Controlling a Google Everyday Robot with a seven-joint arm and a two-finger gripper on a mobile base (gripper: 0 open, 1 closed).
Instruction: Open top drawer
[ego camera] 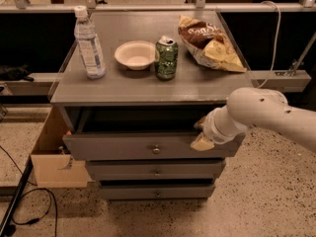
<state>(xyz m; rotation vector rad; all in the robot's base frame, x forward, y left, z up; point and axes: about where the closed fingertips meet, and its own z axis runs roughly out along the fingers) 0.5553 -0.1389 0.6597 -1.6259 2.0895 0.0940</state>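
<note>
The top drawer (133, 147) is the widest grey drawer, with a small round metal knob (156, 150) at its centre. It stands pulled out a little from under the grey cabinet top (148, 83), with a dark gap above its front. My gripper (201, 134) is at the drawer's right end, at the top edge of the front, on the end of my white arm (266, 115). Two narrower grey drawers (156, 173) sit below, nearly shut.
On the cabinet top stand a water bottle (89, 43), a white bowl (134, 55), a green can (166, 58) and a chip bag (210, 43). A cardboard box (52, 157) sits on the floor at left, with cables (19, 201) nearby.
</note>
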